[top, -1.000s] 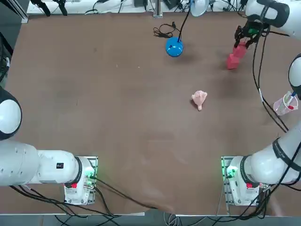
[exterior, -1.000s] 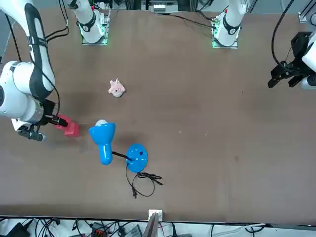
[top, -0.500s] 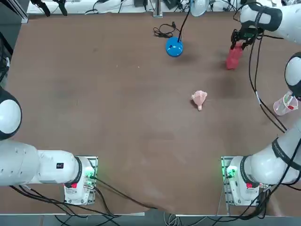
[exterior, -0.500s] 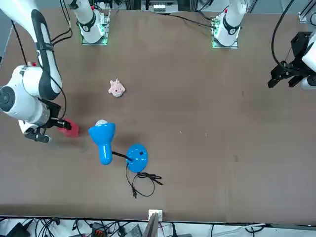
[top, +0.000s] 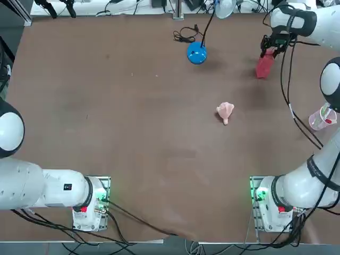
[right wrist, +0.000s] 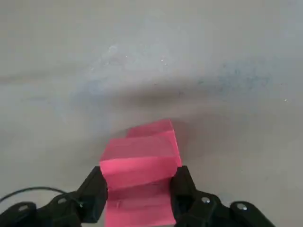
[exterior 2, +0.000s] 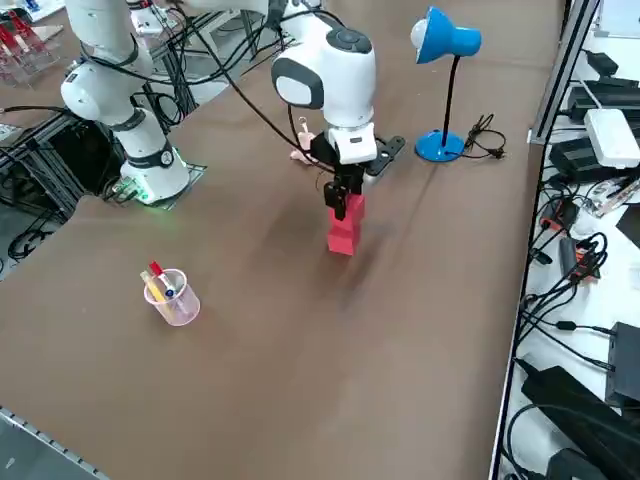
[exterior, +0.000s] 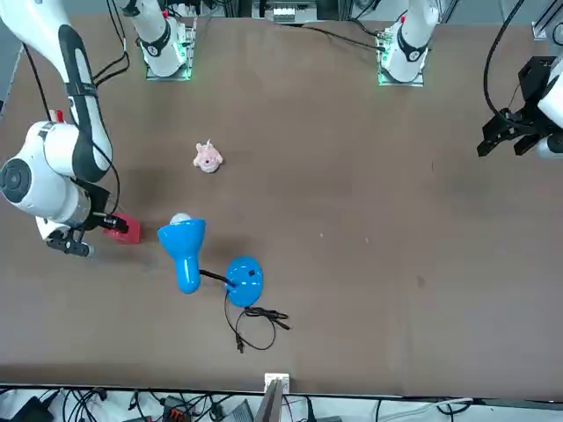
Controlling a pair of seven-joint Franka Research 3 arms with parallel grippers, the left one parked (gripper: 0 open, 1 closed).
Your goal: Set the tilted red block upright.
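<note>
Overhead, the right gripper [top: 269, 48] held the red block [top: 264, 66] at the table's far right. Side view showed it standing on end. Wrist view showed the jaws clamped on its top; an uneven release could topple it.

A brown table [top: 133, 133] fills the views; a blue desk lamp [exterior 2: 445, 40] stands near its far edge with a black cord [top: 183, 36]; cables and grey boxes [exterior 2: 610, 135] crowd the floor alongside; a clear cup [exterior 2: 172, 295] holds pens.
</note>
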